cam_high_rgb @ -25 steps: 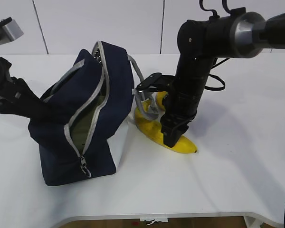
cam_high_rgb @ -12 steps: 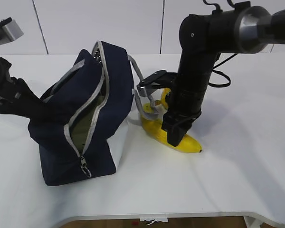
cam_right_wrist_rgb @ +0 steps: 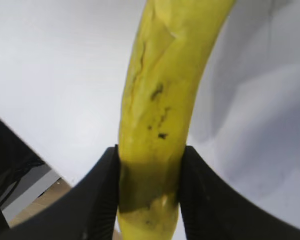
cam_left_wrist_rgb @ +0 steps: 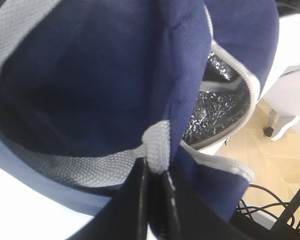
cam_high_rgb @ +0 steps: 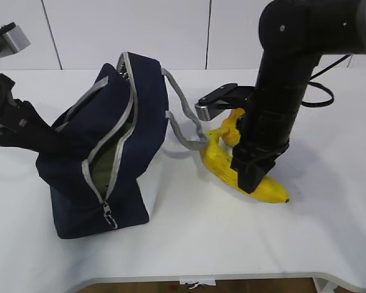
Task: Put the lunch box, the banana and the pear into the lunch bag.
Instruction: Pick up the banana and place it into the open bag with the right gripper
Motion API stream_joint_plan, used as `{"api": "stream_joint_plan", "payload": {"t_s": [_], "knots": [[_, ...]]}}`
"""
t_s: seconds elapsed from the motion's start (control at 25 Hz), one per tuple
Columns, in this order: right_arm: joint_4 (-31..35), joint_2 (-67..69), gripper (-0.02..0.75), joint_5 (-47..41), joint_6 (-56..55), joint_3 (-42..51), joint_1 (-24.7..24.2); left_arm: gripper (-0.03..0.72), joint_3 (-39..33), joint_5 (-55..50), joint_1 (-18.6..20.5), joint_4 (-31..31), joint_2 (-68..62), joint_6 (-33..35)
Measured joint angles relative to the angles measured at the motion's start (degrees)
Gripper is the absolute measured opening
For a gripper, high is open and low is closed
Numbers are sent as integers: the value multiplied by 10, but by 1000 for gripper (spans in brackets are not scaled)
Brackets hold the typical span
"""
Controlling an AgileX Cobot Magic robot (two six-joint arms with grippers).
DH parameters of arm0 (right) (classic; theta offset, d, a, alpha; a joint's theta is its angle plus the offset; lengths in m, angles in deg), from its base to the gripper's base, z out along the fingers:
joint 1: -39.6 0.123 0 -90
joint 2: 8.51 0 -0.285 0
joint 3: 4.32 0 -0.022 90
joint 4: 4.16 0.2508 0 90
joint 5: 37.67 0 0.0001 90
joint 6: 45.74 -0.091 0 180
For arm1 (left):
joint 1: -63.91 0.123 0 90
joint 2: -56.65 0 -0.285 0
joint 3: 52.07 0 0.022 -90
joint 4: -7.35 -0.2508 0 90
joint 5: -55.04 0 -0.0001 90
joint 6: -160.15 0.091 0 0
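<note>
R claw [cam_right_wrist_rgb: 149, 192] clamps banana [cam_right_wrist_rgb: 162, 100]; no readable writing on lunch bag [cam_high_rgb: 104, 152].

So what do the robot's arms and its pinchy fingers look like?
Both arms are black. The right arm is chunky, built of round tube sections, with black cables looping behind it and a silver-edged plate on its side. The right gripper has black fingers. The left gripper has thin, flat, glossy black ones.

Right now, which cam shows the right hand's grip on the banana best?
Right wrist view: both fingers press the banana from either side, close up. The exterior view shows the right hand on the banana, but the hand hides the banana's middle there. The left wrist view shows only the lunch bag.
</note>
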Motion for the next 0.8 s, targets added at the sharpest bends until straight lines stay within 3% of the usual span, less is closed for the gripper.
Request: {"api": "stream_joint_plan", "payload": {"t_s": [0.48, 0.8], "knots": [[-6, -163, 263, -6, -14, 26, 0, 6, 0, 3, 0, 0, 0, 0], [-130, -238, 263, -13, -83, 27, 0, 6, 0, -7, 0, 7, 0, 0]]}}
